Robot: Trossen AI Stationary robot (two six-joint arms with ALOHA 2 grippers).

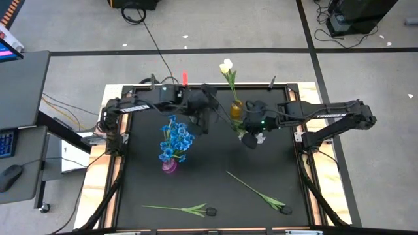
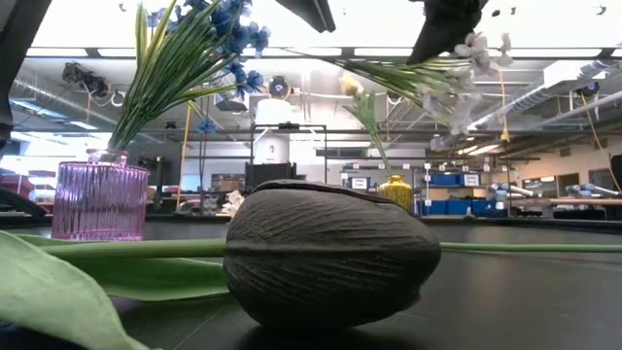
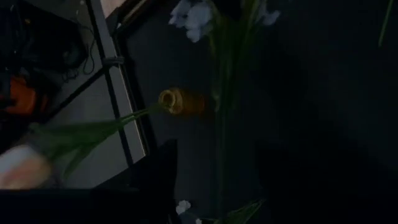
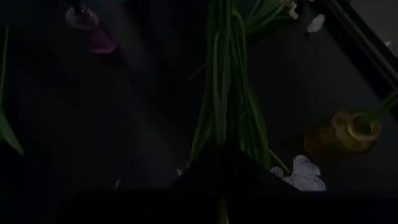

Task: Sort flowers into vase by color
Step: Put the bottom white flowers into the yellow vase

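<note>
My right gripper [image 1: 251, 132] hangs over the table's middle, beside the yellow vase [image 1: 236, 108], and is shut on a spray of small white blossoms [image 1: 259, 138] with green stems [image 4: 225, 93]. One white tulip [image 1: 226, 65] stands in that vase. The pink vase [image 1: 169, 165] holds the blue blossoms [image 1: 176, 140]. My left gripper [image 1: 204, 119] hovers above the spray's stem end. Two dark-budded tulips lie flat on the table near its near edge, one [image 1: 209, 210] left, one [image 1: 285, 209] right. The low view shows one dark bud [image 2: 330, 258] close up. My right gripper pinches the white spray's bundle of stems [image 4: 227, 140] close to its blossom end [image 2: 476, 49], coming from above. The spray is lifted clear and lies roughly level, its stems [image 2: 389, 70] reaching toward the table's left under my left gripper.
The yellow vase stands in the table's far half, right beside the held spray, the pink one about midway. A raised frame [image 1: 297, 140] borders the mat. Bare mat lies between the vases and the lying tulips.
</note>
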